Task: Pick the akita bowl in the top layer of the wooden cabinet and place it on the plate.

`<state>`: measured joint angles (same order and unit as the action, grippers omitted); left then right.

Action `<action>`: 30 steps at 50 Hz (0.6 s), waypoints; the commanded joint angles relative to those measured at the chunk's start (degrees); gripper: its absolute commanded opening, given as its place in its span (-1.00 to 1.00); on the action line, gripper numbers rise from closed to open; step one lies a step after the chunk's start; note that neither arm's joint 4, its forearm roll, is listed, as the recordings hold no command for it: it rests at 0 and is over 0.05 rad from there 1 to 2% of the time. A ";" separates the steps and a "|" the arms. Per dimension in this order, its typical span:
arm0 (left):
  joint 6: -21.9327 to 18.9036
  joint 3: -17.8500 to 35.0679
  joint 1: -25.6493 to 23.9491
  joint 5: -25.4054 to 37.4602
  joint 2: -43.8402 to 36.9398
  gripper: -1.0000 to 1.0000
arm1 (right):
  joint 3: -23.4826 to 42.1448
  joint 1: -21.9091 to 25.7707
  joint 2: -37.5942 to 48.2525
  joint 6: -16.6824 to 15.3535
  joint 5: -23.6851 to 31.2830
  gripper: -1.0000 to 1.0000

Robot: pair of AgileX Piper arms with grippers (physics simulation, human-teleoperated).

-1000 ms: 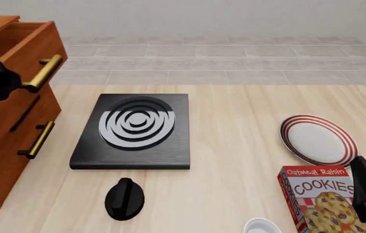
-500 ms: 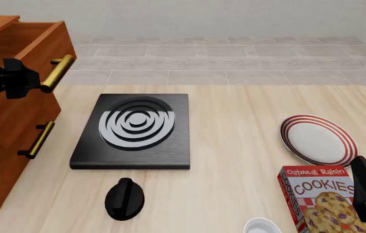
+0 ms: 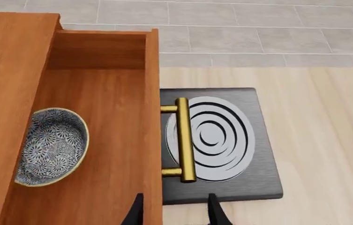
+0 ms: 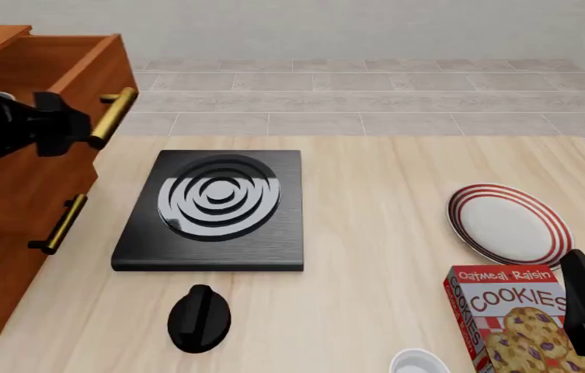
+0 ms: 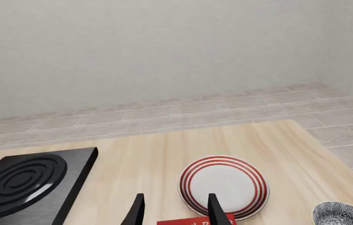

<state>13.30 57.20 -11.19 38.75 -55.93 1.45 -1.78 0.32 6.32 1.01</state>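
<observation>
- We see our left gripper [image 4: 69, 128] at the brass bar handle [image 4: 113, 118] of the top layer [image 3: 101, 140], the pulled-out uppermost drawer of the wooden cabinet [image 4: 18, 233]; in the front view the dark jaws sit right beside the handle, but we cannot tell whether they are closed on it or parted.
- In the left wrist view only the two black fingertips [image 3: 137, 213] show, spread apart, with the drawer's front panel and the handle just ahead of them.
- The akita bowl [image 3: 50, 146] lies inside the open top layer, ahead of the left gripper and to the cabinet side of it, partly hidden under the cabinet's top edge; its patterned inside and pale rim face the wrist camera.
- A black stove burner plate [image 4: 212, 208] with silver rings lies on the table [image 4: 375, 233] below and beyond the handle, and a black knob [image 4: 200, 317] sits just in front of it.
- Our right gripper [image 5: 173, 211] hangs with its two fingers parted, holding nothing.
- The plate [image 5: 224, 186] with red rim stripes lies just ahead of the right gripper, bare on top.
- A red cookies box [image 4: 510, 322] stands right under the right gripper, between it and the plate.
- A second patterned bowl [image 5: 345, 215] shows off to the side of the right gripper, near the plate but apart from it.
</observation>
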 commanded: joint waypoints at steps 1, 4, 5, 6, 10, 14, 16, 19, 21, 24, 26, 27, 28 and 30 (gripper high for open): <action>1.28 -9.44 -3.80 4.56 -8.79 1.00 | 0.02 -0.01 -0.01 -0.11 0.04 1.00; 0.94 -9.31 -3.88 4.34 -9.02 1.00 | 0.03 -0.02 -0.05 -0.07 0.05 1.00; 1.06 -9.36 -4.01 4.26 -9.05 1.00 | 0.04 -0.04 -0.07 -0.07 0.05 1.00; 1.08 -9.37 -4.06 4.22 -9.06 1.00 | 0.04 -0.06 -0.08 -0.04 0.05 1.00; 1.44 -9.50 -4.64 4.11 -9.07 1.00 | 0.08 -0.08 0.19 0.02 -0.22 1.00; 1.75 -9.60 -5.36 3.91 -9.15 1.00 | 0.07 -0.11 0.18 0.07 -0.25 1.00; 1.89 -9.81 -5.72 3.74 -9.23 1.00 | 0.05 -0.12 0.17 0.05 -0.24 1.00; 2.13 -9.81 -6.26 3.67 -9.29 1.00 | 0.05 -0.14 0.14 0.10 -0.24 1.00; 2.28 -9.66 -6.52 3.66 -9.39 1.00 | 0.03 -0.13 0.11 0.13 -0.24 1.00; 2.54 -9.71 -7.12 3.58 -9.40 1.00 | -0.07 -0.15 -0.20 0.13 -0.01 1.00; 2.74 -9.68 -7.85 3.54 -9.40 1.00 | -0.08 -0.15 -0.21 0.19 -0.03 1.00; 2.98 -9.69 -8.11 3.43 -9.42 1.00 | -0.10 -0.18 -0.21 0.15 -0.04 1.00; 3.19 -9.76 -8.37 3.28 -9.45 1.00 | -0.09 -0.18 -0.22 0.14 -0.06 1.00; 3.41 -9.80 -8.84 3.08 -9.53 1.00 | -0.12 -0.23 -0.22 0.18 -0.07 1.00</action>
<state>17.84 56.55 -16.28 38.62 -58.22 1.42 -1.92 0.22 6.43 0.93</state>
